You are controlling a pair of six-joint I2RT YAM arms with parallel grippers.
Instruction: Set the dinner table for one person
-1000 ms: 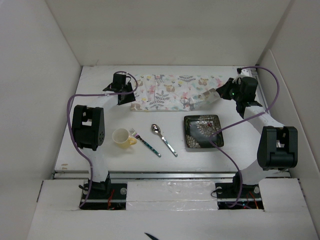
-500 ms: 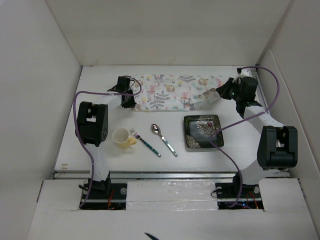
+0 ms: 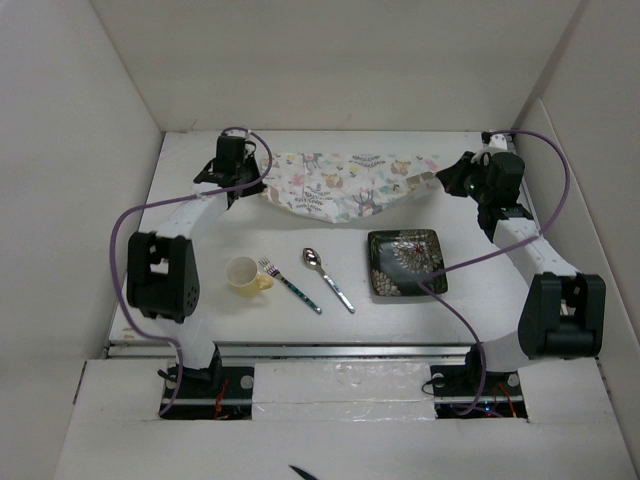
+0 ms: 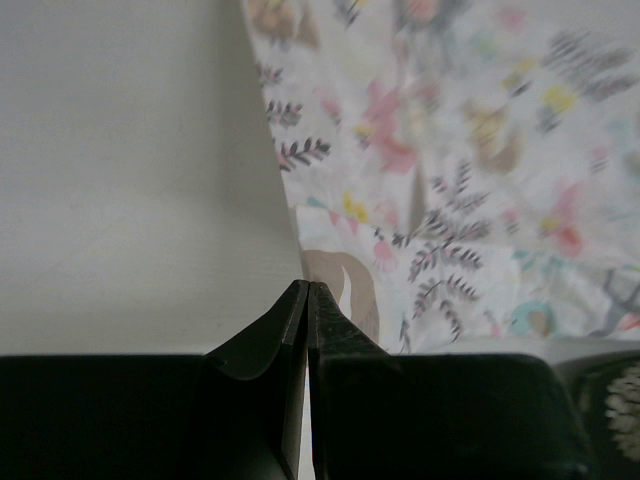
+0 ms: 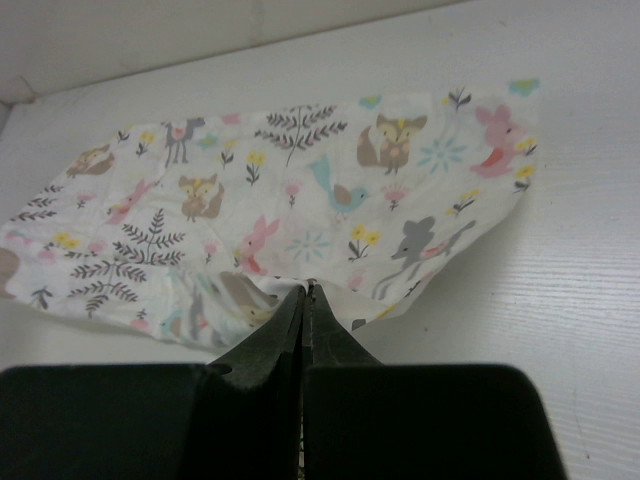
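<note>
The floral placemat (image 3: 345, 185) hangs stretched and sagging between my two grippers at the back of the white dinner table (image 3: 200, 305). My left gripper (image 3: 250, 183) is shut on its left corner; in the left wrist view the closed jaws (image 4: 308, 287) meet the cloth's edge (image 4: 450, 180). My right gripper (image 3: 443, 180) is shut on the right end, its jaws (image 5: 307, 290) pinching a fold of the placemat (image 5: 300, 200). A yellow cup (image 3: 243, 275), a fork (image 3: 290, 284), a spoon (image 3: 328, 278) and a dark patterned square plate (image 3: 406, 262) lie in front of the cloth.
White walls enclose the table on the left, back and right. A purple cable loops off each arm, the right one (image 3: 450, 270) passing over the plate's near right corner. A metal rail (image 3: 340, 350) runs along the near edge.
My left gripper closed on the placemat's left corner and rose toward the back. The cloth came off the table and now sags between both grippers. The right gripper stayed shut on it.
</note>
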